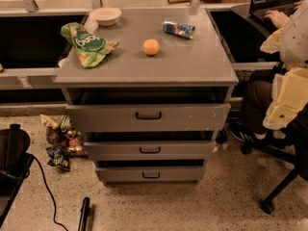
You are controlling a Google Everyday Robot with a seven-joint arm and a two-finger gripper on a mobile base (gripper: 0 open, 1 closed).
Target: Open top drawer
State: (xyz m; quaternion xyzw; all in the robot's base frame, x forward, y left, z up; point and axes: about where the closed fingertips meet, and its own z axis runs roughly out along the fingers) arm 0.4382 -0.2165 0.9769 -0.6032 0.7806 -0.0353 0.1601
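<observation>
The top drawer [148,117] is the widest grey drawer of the cabinet, with a small black centre handle [148,115] and pale specks on its flat front. A dark gap shows between its front and the cabinet top [192,66]. Two narrower grey drawers [149,149] [150,174] sit below it. My gripper [84,214] shows as an open, pale cream piece at the right edge, to the right of and above the top drawer, touching nothing.
On the cabinet top lie a green chip bag [89,44], a white bowl [106,16], an orange [150,47] and a tipped can [178,28]. Snack packets [60,141] litter the floor at the left. A seated person [284,81] is close on the right. A black cable [45,191] crosses the floor.
</observation>
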